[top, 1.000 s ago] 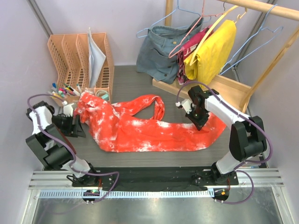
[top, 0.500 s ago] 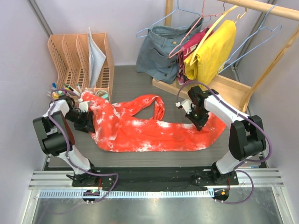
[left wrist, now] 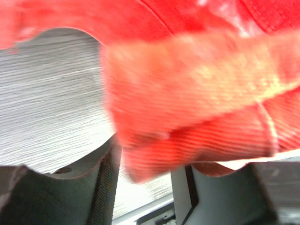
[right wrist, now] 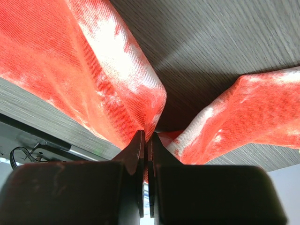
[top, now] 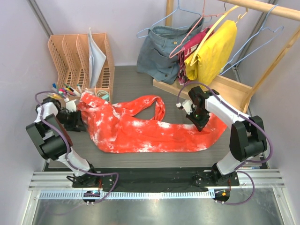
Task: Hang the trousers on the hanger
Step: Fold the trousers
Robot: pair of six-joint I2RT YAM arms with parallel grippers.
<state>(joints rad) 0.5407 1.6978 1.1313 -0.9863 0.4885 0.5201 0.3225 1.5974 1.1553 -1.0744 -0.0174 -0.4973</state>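
Pinching soft red-orange tie-dye trousers [top: 140,133] w/ right fingers [right wrist: 136,159] shut, left fingers [left wrist: 105,185] part-open round its edge: lifting now could drop that end.

Pale walls [top: 117,28], dark wood-grain table [top: 136,84]

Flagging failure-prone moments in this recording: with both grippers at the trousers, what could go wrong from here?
The left gripper is open with only the edge of the trousers between its fingers; closing may catch a thin bite that slips on lifting. The right gripper is shut on a narrow fold, which the fabric's weight might pull free. The pens beside the left gripper could be knocked.
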